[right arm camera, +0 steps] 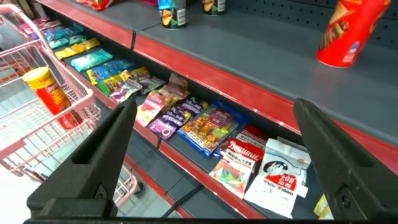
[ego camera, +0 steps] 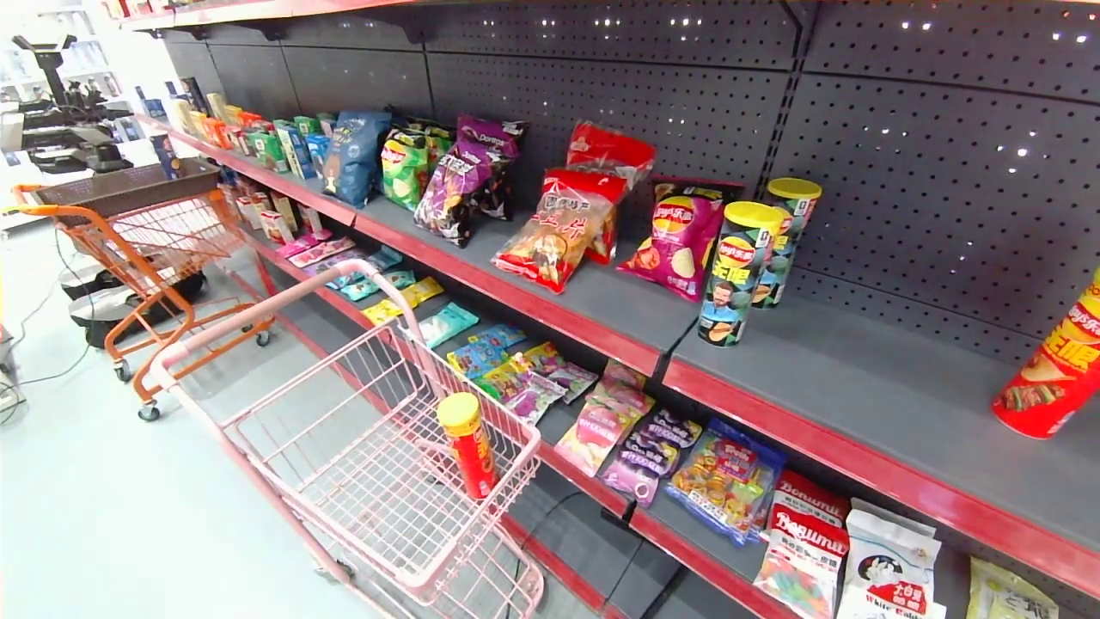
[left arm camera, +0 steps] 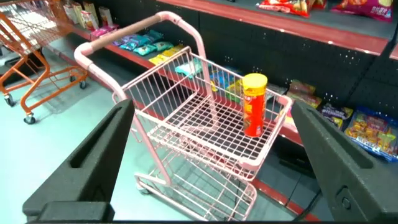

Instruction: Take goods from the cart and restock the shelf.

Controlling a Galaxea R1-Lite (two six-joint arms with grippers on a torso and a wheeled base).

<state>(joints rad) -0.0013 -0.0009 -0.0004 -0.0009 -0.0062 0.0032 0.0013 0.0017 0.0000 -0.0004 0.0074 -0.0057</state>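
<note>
**Both claws spread wide and empty; one can in the cart.**
The red chip can (ego camera: 468, 443) with a yellow lid stands upright in the pink cart (ego camera: 266, 311), at the basket corner nearest the shelf (ego camera: 859, 387). The left gripper (left arm camera: 211, 112) and right gripper (right arm camera: 214, 109) grip nothing. If you approach off-centre, a finger may topple the tall can or snag the wire. Its label print is too small to read.

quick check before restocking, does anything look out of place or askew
The red can at the right end of the grey shelf looks tilted, while the two yellow-lidded cans further left stand upright; it also sits apart from them. The camera angle may exaggerate the lean. Nothing looks spilled or damaged.
</note>
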